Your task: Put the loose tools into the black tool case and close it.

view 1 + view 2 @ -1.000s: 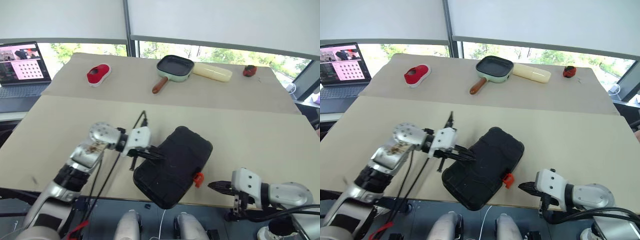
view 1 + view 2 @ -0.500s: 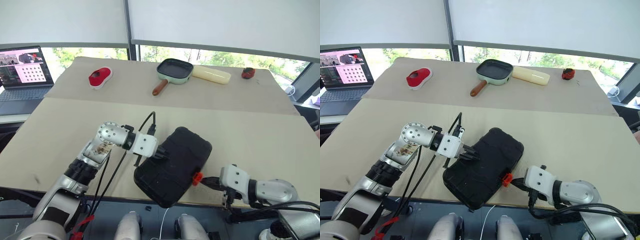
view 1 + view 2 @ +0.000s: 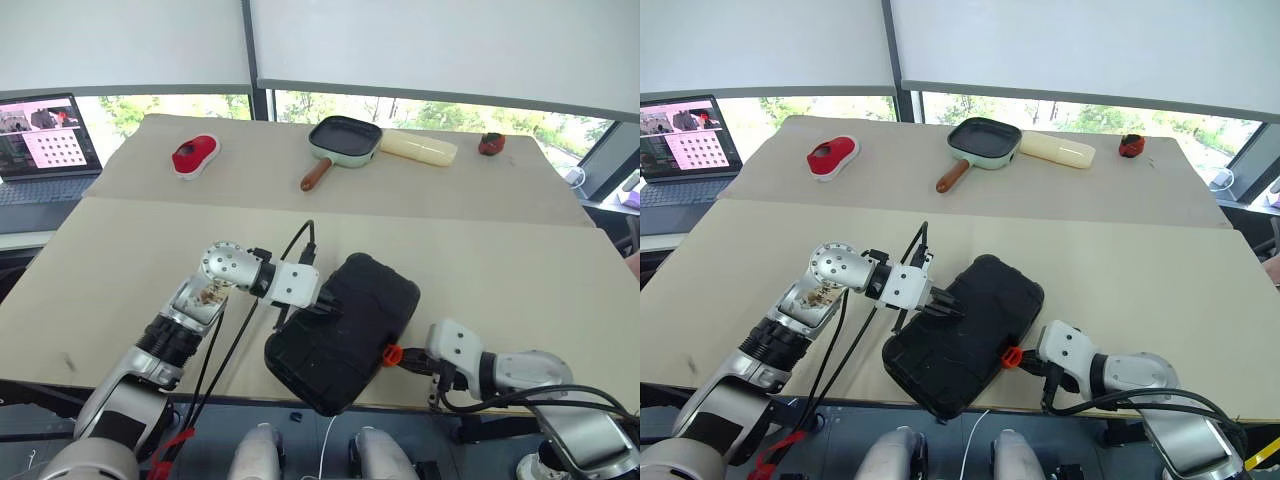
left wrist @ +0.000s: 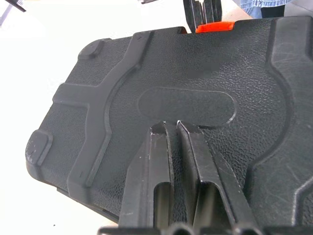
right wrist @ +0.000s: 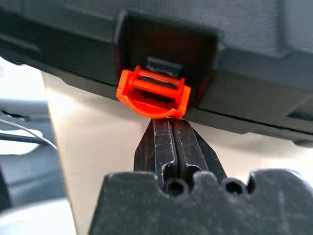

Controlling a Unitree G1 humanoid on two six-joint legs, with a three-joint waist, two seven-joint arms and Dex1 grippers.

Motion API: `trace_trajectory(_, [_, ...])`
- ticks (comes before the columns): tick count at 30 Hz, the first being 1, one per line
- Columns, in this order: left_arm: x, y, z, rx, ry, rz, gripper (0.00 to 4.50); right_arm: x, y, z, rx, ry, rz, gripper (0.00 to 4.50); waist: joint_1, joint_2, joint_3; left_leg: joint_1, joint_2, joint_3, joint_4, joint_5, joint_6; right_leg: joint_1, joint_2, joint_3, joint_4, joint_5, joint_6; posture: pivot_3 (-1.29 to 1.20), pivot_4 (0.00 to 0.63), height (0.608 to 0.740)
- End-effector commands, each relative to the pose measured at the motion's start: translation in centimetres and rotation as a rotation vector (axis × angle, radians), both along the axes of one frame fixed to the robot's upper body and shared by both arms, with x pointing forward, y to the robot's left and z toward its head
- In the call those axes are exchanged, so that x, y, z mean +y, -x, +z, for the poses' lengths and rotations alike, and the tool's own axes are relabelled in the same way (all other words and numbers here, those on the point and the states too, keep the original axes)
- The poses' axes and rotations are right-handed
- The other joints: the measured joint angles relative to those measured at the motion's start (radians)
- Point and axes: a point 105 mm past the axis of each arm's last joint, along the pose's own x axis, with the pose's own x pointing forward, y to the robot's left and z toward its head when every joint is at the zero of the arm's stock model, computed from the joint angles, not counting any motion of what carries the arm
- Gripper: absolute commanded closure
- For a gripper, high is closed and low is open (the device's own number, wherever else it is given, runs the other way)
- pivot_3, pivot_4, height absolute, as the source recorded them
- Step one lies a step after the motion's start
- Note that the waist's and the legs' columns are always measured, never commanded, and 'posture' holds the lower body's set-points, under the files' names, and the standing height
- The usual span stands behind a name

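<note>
The black tool case (image 3: 345, 330) is lying closed at the near table (image 3: 520, 280) edge. It is being pressed on top by the left gripper (image 4: 172, 125), fingers nearly together — its orange latch (image 5: 153, 93) is being touched from below by the right gripper (image 5: 170, 122), fingers together.

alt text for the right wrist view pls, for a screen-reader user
The right gripper, fingers shut together, has its tips right under the small orange latch on the front edge of the closed black tool case. The latch hangs down from a recess in the case, over the beige table.
</note>
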Motion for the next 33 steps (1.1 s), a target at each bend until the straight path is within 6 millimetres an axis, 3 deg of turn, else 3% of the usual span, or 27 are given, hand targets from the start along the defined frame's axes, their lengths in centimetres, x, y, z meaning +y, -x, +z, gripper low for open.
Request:
trace_trajectory(1, [-0.3, 0.1, -2.2, 0.039, -0.074, 0.006, 4.09, 1.4, 0.8, 3.5, -0.058, -0.081, 0.073, 4.5, 0.001, 0.0, 0.0, 0.0, 0.0, 0.0, 0.0, 0.0, 0.0, 0.0, 0.0, 0.0, 0.0, 0.0, 0.0, 0.0, 0.15, 0.74])
trace_trajectory(13, [-0.7, -0.2, -2.2, 0.042, -0.054, 0.009, 4.09, 1.7, 0.3, 5.1, -0.031, -0.129, 0.028, 4.5, 0.0, 0.001, 0.0, 0.0, 0.0, 0.0, 0.0, 0.0, 0.0, 0.0, 0.0, 0.0, 0.0, -0.002, 0.002, 0.0, 0.15, 0.74])
trace_trajectory(17, [0.0, -0.6, -1.7, 0.109, -0.016, 0.075, 4.09, 0.5, 0.1, 5.7, -0.053, -0.094, 0.02, 4.5, 0.006, 0.001, -0.001, 0.0, 0.0, 0.0, 0.0, 0.0, 0.0, 0.0, 0.0, 0.0, -0.001, -0.003, 0.002, 0.0, 0.15, 0.74])
trace_trajectory(18, [0.6, -0.8, -1.2, 0.15, 0.008, 0.116, 3.86, 0.1, 0.1, 6.2, -0.048, -0.104, 0.016, 4.5, 0.008, 0.001, -0.001, -0.001, -0.001, -0.001, 0.0, 0.0, 0.0, 0.0, -0.001, 0.0, -0.001, -0.003, 0.002, 0.0, 0.15, 0.74])
trace_trajectory(20, [2.3, -1.2, -0.2, 0.229, 0.053, 0.198, 3.48, -0.9, 0.4, 7.2, -0.02, -0.126, 0.022, 3.92, 0.007, 0.001, -0.001, -0.004, -0.001, -0.001, 0.0, 0.0, 0.001, -0.002, -0.001, 0.0, -0.003, -0.003, 0.003, 0.0, 0.15, 0.74])
trace_trajectory(23, [5.8, -1.1, 1.5, 0.312, 0.1, 0.31, 2.42, -2.5, 1.2, 8.6, 0.005, -0.134, 0.036, 2.98, -0.006, 0.001, 0.0, -0.008, 0.0, -0.001, -0.001, -0.001, 0.001, -0.006, -0.001, 0.0, -0.003, 0.002, 0.0, 0.0, 0.15, 0.74])
trace_trajectory(29, [15.1, 2.2, 4.2, 0.441, 0.06, 0.526, 0.29, -6.6, 3.6, 9.1, 0.118, -0.089, 0.025, 0.88, -0.018, 0.0, 0.004, -0.01, 0.002, -0.003, -0.008, -0.001, 0.001, -0.014, 0.001, 0.0, 0.0, -0.001, -0.003, 0.0, 0.15, 0.74])
trace_trajectory(31, [17.0, 3.1, 4.6, 0.446, 0.037, 0.591, 0.0, -7.5, 4.1, 8.9, 0.137, -0.076, 0.019, 0.17, -0.014, -0.001, 0.005, -0.011, 0.001, -0.003, -0.008, -0.001, 0.001, -0.015, 0.0, -0.001, -0.001, -0.001, -0.003, 0.0, 0.15, 0.74])
trace_trajectory(33, [18.0, 3.5, 5.0, 0.441, 0.037, 0.629, 0.0, -8.0, 4.1, 8.6, 0.14, -0.062, 0.011, 0.05, -0.007, -0.001, 0.005, -0.01, 0.0, -0.002, -0.008, -0.001, 0.001, -0.014, -0.002, -0.001, -0.002, -0.002, -0.002, 0.0, 0.15, 0.74])
